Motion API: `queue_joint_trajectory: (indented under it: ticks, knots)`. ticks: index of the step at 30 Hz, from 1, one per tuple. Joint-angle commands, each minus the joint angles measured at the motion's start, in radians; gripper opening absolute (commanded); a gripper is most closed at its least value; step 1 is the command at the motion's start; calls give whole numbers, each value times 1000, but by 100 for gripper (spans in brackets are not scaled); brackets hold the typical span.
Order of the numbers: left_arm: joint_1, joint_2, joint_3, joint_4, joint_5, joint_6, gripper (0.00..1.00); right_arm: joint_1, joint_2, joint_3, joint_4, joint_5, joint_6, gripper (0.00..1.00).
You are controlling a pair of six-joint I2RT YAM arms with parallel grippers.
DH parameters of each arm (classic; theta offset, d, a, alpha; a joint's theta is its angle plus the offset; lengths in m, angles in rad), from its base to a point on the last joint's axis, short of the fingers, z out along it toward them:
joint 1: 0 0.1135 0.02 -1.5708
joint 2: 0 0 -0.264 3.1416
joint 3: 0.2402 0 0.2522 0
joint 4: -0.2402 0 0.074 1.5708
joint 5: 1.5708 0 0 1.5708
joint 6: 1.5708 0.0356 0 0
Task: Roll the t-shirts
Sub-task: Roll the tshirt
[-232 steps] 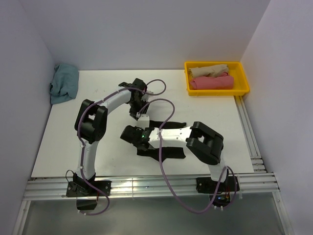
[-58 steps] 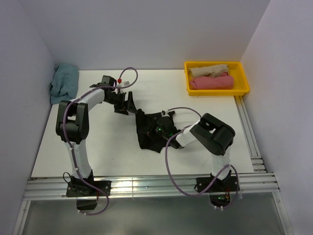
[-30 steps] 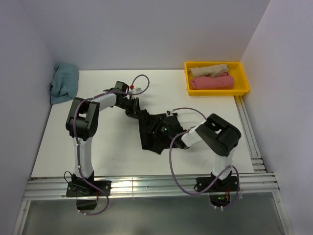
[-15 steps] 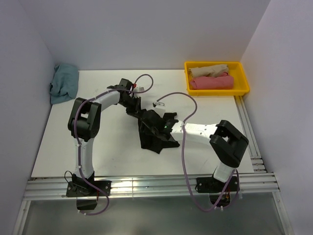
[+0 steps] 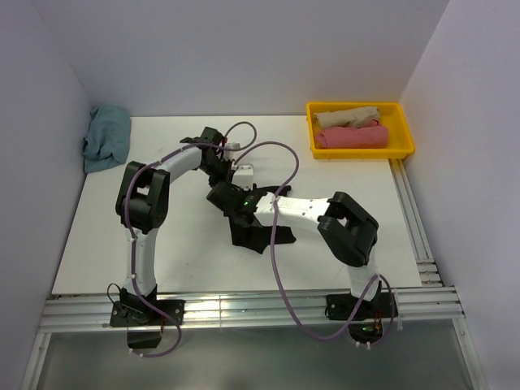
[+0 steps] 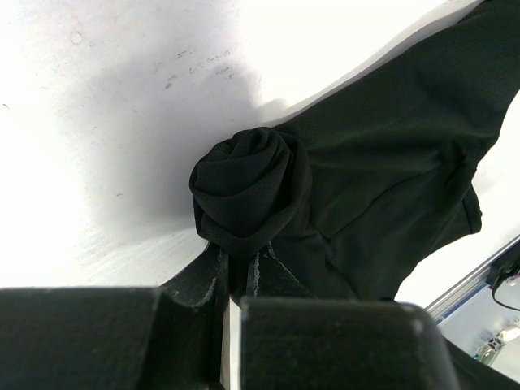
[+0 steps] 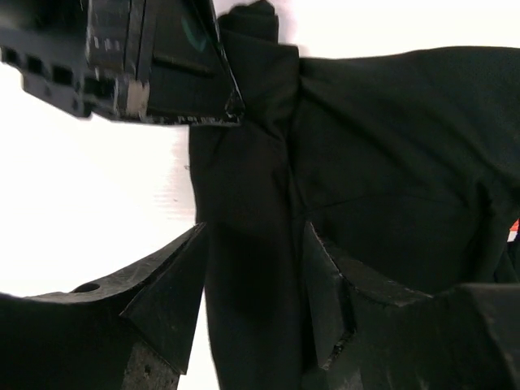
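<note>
Your left gripper (image 6: 236, 268) pinches the black t-shirt (image 6: 382, 162) at its rolled end, seemingly anchoring it; your right gripper (image 7: 248, 272), spread, straddles a fold.

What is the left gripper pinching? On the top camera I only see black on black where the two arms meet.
Observer: The left wrist view shows the left gripper shut on the black t-shirt. It grips just below a tight spiral bunch of cloth at the shirt's edge.
Operator: Has the right one closed on anything yet?
Observer: No. In the right wrist view the right gripper is open. Its fingers stand on either side of a raised fold of the same shirt.
</note>
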Motion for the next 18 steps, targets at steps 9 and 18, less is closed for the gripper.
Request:
queue_joint_trajectory:
  ticks: [9,18]
  knots:
    - [-19,38,66,-57,-61,2,0,52,38,70,-1,120,-58,56]
    - [-33,46,80,-68,-72,-5,0,58,147,143,-35,129,-64,57]
